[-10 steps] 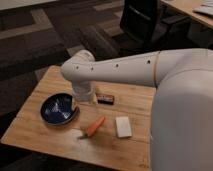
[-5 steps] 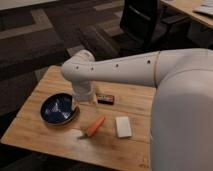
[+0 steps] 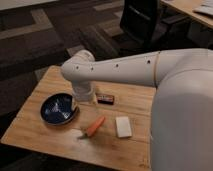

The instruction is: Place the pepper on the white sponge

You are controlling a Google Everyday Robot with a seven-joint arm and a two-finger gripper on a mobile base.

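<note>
The orange-red pepper lies at an angle on the wooden table, its stem end pointing to the front left. Just to its right, a small gap away, the white sponge lies flat. My arm reaches in from the right and bends down behind them. My gripper hangs at its lower end between the blue bowl and the dark box, behind the pepper and apart from it. It is open and holds nothing. Its fingertips are mostly hidden by the wrist.
A small dark box with a red marking lies behind the sponge. The blue bowl stands at the left of the table. My white body fills the right side. A black office chair stands on the carpet behind.
</note>
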